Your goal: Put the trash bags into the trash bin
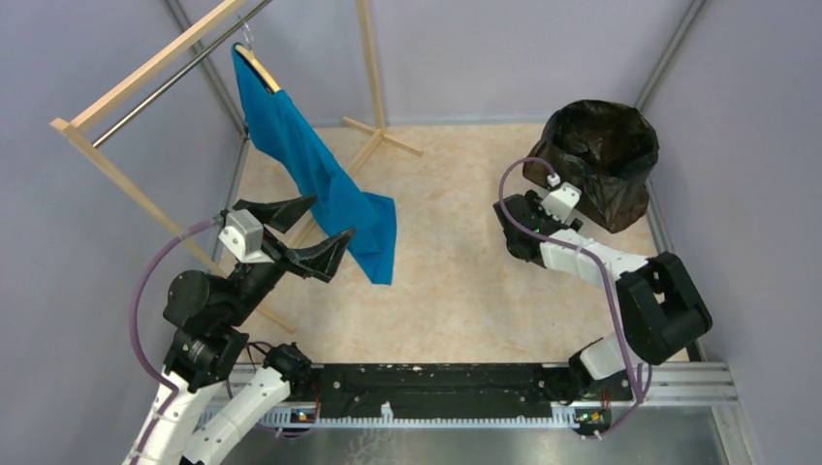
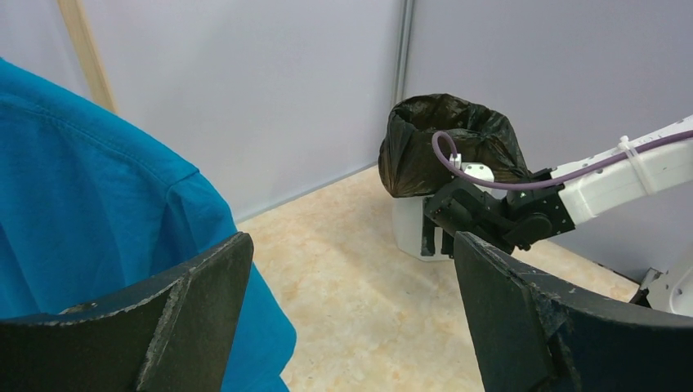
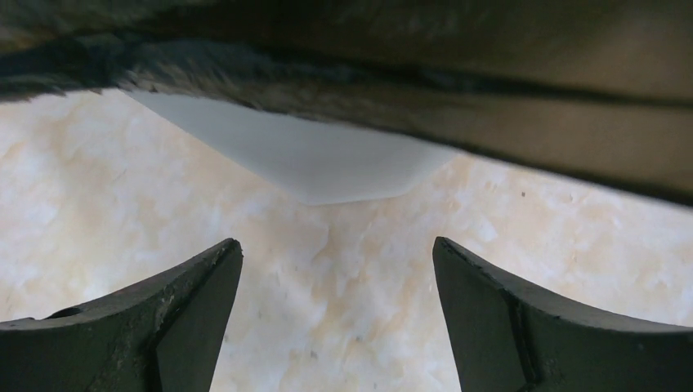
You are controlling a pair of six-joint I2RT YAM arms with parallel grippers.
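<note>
**A:** How do the jaws stand?

**B:** Both pairs are spread wide and hold nothing. The right gripper [image 3: 337, 245] is low beside the bin [image 3: 319, 163], with bare table top [image 3: 122, 180] showing between its fingers. The left gripper [image 1: 331, 217] is well apart on the other side, just beside the blue T-shirt [image 1: 310, 165] hanging from the wooden rack [image 1: 145, 68].

**A:** And the trash bag?

**B:** The trash bag [image 1: 601, 136] is in the far right corner, seated in the bin with its mouth open upward. Its black film is folded over the rim and hangs down the outside walls. From the left wrist, only the lowest part of the white bin shows under it.

**A:** So what is left to do?

**B:** Little, I'd say. The bag looks to be in place, so the step in hand seems to be tidying the overhang on the near side.

**A:** Where is that overhang relative to the right jaws?

**B:** Above and ahead of them. In the right wrist view, the bag's lower edge runs across the top, the white wall peeks out beneath it, and the fingertips sit below both, touching neither.

**A:** How would you go about it well?

**B:** Lift the gripper until the film's edge lies between the fingers, then close on the film alone, not the wall. Pull down gently and evenly, since thin film tears and a hard tug could drag the bag off the far rim or tip the light bin. Keep the left arm where it is, away from the shirt.
</note>
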